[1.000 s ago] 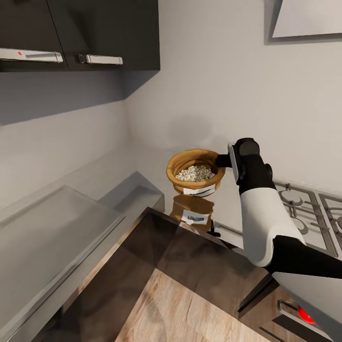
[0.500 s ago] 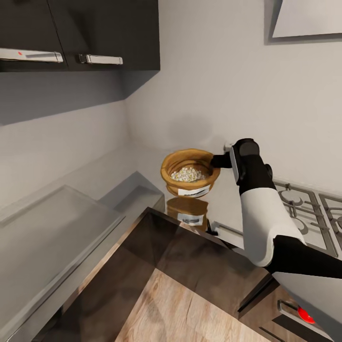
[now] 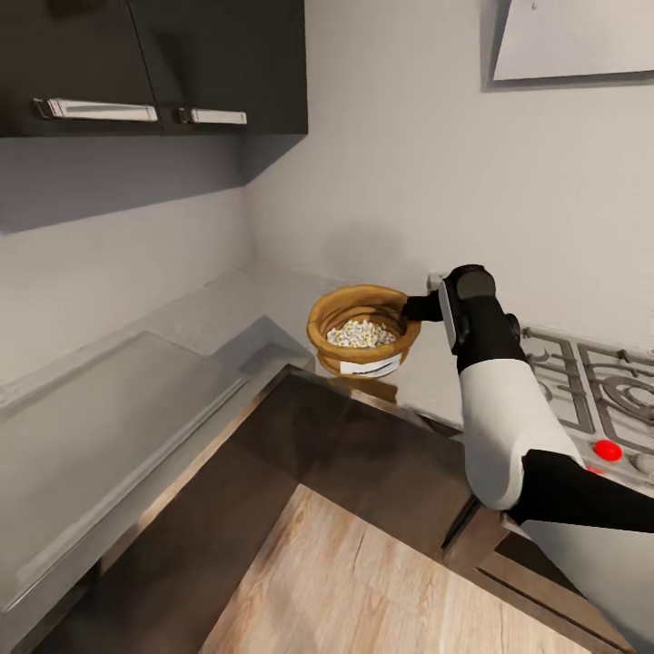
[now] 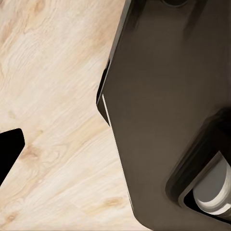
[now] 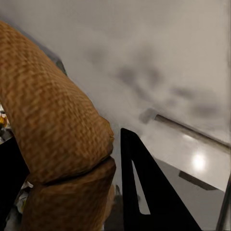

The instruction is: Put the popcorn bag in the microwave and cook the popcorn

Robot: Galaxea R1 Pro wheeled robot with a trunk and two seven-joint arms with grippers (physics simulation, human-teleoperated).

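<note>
The brown popcorn bag (image 3: 363, 338) hangs a little above the grey countertop (image 3: 209, 318), near its front edge, its white label (image 3: 371, 367) facing me. Whitish popcorn (image 3: 361, 333) fills its bottom. My right gripper (image 3: 411, 309) is shut on the bag's rolled rim from the right side. In the right wrist view the woven rim (image 5: 57, 125) sits between the black fingers (image 5: 144, 192) of the right gripper (image 5: 72, 178). My left gripper shows one black finger (image 4: 7, 149) far to one side over the wood floor, so it is open. The microwave is out of view.
A gas hob (image 3: 599, 386) with a red knob (image 3: 608, 450) lies at the right of the counter. Dark upper cabinets (image 3: 182, 64) hang at top left and a range hood (image 3: 572, 36) at top right. Dark cabinet fronts (image 3: 363, 454) and plank floor (image 3: 363, 590) lie below.
The right gripper carried the bag slightly left and up off the counter. After that the camera shifted, so cabinets, hob and floor sit differently in the picture.
</note>
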